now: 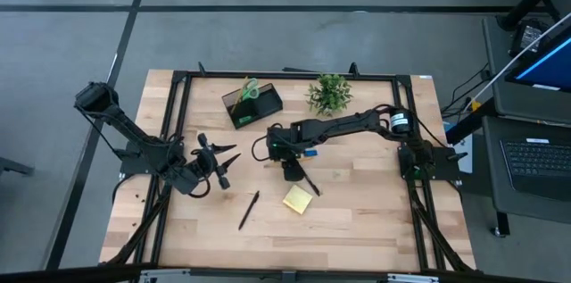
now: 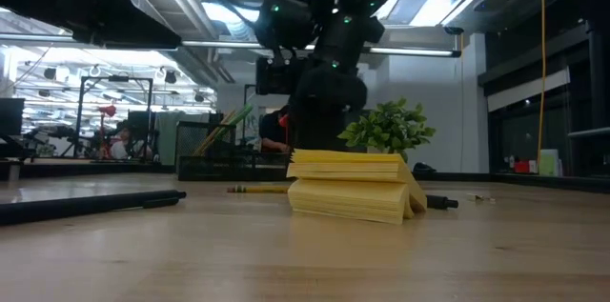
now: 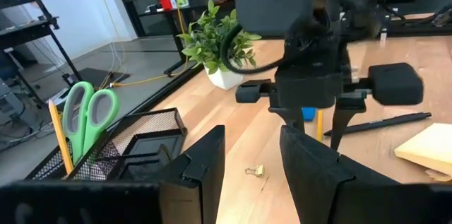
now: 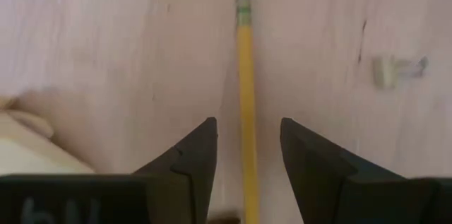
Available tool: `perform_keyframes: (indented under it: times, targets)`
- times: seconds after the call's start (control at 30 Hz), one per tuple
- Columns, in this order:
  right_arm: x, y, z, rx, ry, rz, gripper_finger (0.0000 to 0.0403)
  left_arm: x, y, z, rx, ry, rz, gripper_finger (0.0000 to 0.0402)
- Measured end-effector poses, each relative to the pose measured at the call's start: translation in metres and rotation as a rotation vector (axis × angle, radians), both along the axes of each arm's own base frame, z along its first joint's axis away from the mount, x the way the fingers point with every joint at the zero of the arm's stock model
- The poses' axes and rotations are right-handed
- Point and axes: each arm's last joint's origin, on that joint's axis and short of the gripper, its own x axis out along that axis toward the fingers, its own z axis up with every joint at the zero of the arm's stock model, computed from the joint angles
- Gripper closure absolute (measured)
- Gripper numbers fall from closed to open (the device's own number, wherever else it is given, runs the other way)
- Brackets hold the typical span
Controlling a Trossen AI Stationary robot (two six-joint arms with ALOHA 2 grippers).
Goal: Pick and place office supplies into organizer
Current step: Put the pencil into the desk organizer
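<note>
My right gripper [image 4: 247, 121] points down at the table's middle [image 1: 290, 172] and is open. Its fingers stand on either side of the wooden pencil [image 4: 245, 61], which lies flat on the table, with a gap on each side. The yellow sticky-note pad [image 1: 298, 199] lies just nearer, with one black pen [image 1: 309, 181] beside it and another [image 1: 249, 210] to its left. A small blue block [image 3: 308, 114] lies by the gripper. The black organizer [image 1: 252, 104] holds the green-handled scissors [image 3: 86, 114] upright. My left gripper [image 1: 220, 163] waits open, left of centre.
A small potted plant [image 1: 328, 94] stands at the far edge, right of the organizer. A small metal clip [image 3: 254, 172] lies on the wood between the organizer and my right gripper. A black frame [image 1: 178, 78] runs along the table's far and side edges.
</note>
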Motion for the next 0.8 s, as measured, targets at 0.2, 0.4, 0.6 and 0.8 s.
perform_keyframes:
  times: [0.2, 0.4, 0.6, 0.8]
  targets:
    - [0.003, -0.002, 0.0, 0.0, -0.003, -0.003, 0.0247, 0.0, 0.0, 0.0, 0.001, 0.001, 0.0, 0.027]
    - [0.003, -0.002, 0.001, 0.016, -0.003, -0.047, 0.0247, 0.001, 0.002, 0.0, -0.003, -0.002, 0.014, 0.027]
    - [0.004, -0.002, 0.001, 0.024, -0.01, -0.069, 0.0247, 0.002, 0.003, 0.0, -0.004, -0.003, 0.021, 0.027]
    - [0.012, -0.002, 0.019, 0.005, -0.047, -0.052, 0.0247, 0.002, 0.003, 0.0, -0.005, -0.003, 0.02, 0.027]
